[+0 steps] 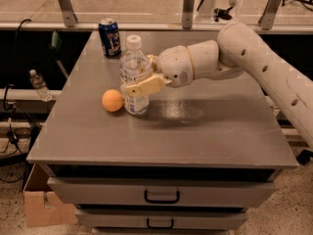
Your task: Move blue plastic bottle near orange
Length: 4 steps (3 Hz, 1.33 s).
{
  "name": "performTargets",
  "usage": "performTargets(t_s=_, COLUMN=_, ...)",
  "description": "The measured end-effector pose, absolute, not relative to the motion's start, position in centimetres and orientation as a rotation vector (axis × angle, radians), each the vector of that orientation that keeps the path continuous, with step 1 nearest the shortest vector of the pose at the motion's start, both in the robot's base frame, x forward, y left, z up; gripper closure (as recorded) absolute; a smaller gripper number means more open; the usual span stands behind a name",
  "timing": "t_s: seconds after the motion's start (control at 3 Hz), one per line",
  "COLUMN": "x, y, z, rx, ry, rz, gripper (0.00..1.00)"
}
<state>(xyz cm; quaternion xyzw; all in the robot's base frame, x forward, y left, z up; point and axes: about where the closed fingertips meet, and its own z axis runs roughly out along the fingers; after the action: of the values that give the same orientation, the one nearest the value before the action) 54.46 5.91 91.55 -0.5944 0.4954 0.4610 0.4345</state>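
Gripper [139, 80] fingers opening at blue plastic bottle [133, 62], upright on table [220, 131], just right of orange [112, 100]. Risk: any leftward push bumps orange, rolls away; finger snagging on release tips bottle.

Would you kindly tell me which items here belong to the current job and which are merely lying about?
Job: blue plastic bottle; orange beside it; gripper opening at the bottle.
Lying about: soda can on the table; small bottle and cardboard box off the table.

Gripper [133, 84] covers middle of blue plastic bottle [134, 63]; arm [254, 58] cropped right.
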Motion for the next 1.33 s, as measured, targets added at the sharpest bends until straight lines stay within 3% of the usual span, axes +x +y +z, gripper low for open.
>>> performTargets(t_s=1.0, x=55.33, y=5.41, z=90.67, rx=-1.504, ry=1.257, rz=1.128, gripper=0.12)
performTargets(t_s=1.33, x=55.52, y=5.21, z=90.44, rx=-1.503, ry=1.268, rz=1.127, gripper=0.0)
